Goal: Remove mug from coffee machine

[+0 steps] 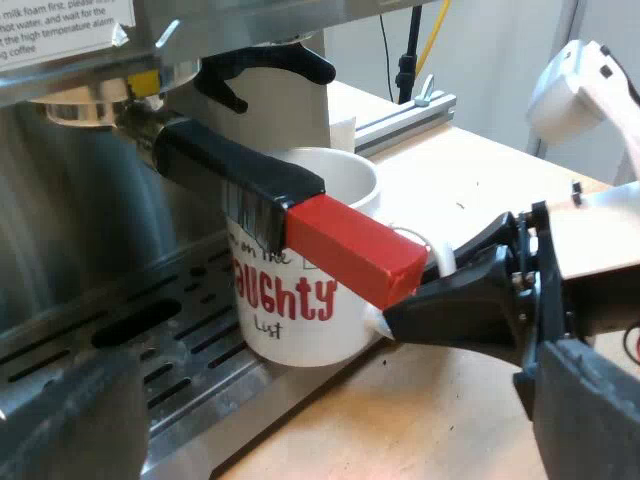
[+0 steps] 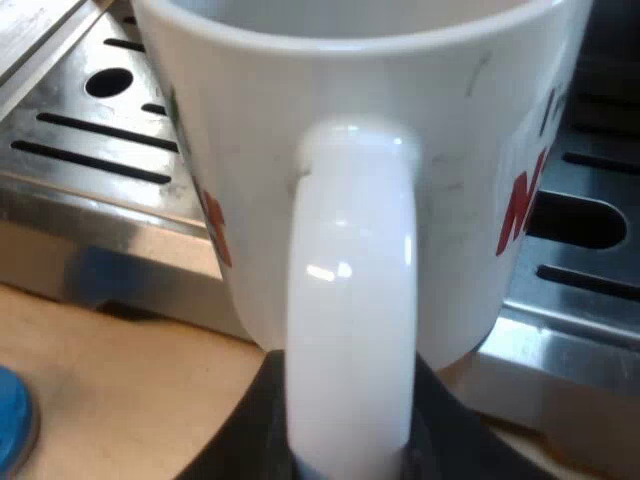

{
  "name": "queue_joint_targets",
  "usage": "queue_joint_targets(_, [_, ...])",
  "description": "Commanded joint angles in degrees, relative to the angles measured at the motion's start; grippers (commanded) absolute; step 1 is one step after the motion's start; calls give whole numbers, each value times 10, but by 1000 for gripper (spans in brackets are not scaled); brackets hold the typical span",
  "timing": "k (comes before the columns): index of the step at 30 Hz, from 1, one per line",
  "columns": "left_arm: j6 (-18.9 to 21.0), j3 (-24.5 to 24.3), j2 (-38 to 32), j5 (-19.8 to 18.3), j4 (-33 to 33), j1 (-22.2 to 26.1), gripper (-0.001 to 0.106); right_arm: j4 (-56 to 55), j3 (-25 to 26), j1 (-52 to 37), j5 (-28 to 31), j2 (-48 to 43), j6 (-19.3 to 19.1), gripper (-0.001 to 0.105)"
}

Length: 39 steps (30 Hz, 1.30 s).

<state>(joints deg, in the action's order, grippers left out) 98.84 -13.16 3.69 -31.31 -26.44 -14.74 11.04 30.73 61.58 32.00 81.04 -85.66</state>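
left gripper (image 1: pixel 325 370): jaws wide apart, one blurred dark finger (image 1: pixel 70 420) at 9 o'clock of the wrist axis, the other at 3 o'clock.
right gripper (image 2: pixel 350 420): black fingers closed on the handle (image 2: pixel 350 250) of the mug (image 2: pixel 470 150), pads touching it at its 9 and 3 o'clock.
right arm (image 1: pixel 600 240): reaches in nearly level, with the fingers tapering to a tip at the handle.

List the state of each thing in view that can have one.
mug: upright on the drip tray, under the holder.
holder: locked into the espresso machine's front.
right gripper: shut on the mug's handle.
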Motion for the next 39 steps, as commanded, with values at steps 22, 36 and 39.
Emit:
queue_joint_targets(22, [-2, 0, 1, -67, 11, -130, 80, -13, -59, 55, 117, -127, 24, 0])
queue_joint_targets(36, [-2, 0, 35, -67, 37, -212, 80, -213, -62, 55, 199, -226, 112, 0])
queue_joint_targets(39, [-2, 0, 55, -67, 65, -223, 80, -244, -62, 53, 215, -235, 119, 0])
